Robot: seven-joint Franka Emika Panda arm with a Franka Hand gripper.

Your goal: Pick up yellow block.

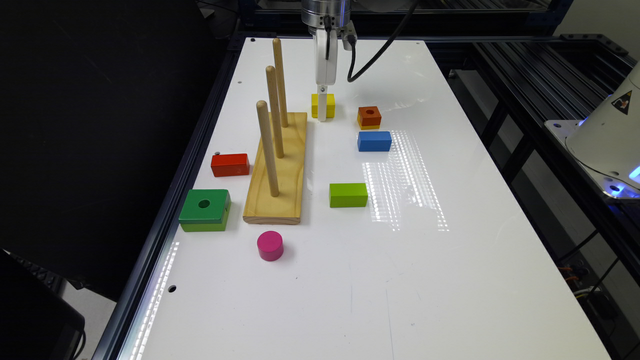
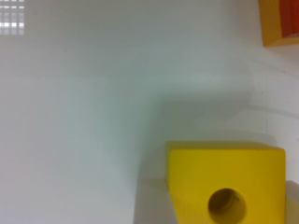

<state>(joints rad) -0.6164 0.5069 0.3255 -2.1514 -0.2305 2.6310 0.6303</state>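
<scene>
On the white table, going from the exterior view's left: a green block with a hole, a red block, a wooden base with three upright pegs, and a pink cylinder in front of it. Further right lie a lime green block, a blue block and an orange-topped cube.

The yellow block sits just beyond the peg base, well apart from the orange-topped cube. The arm hangs straight down from above, its gripper lowered at the block; the wrist view shows the block's holed top close below, but whether the gripper is closed on it I cannot tell.
</scene>
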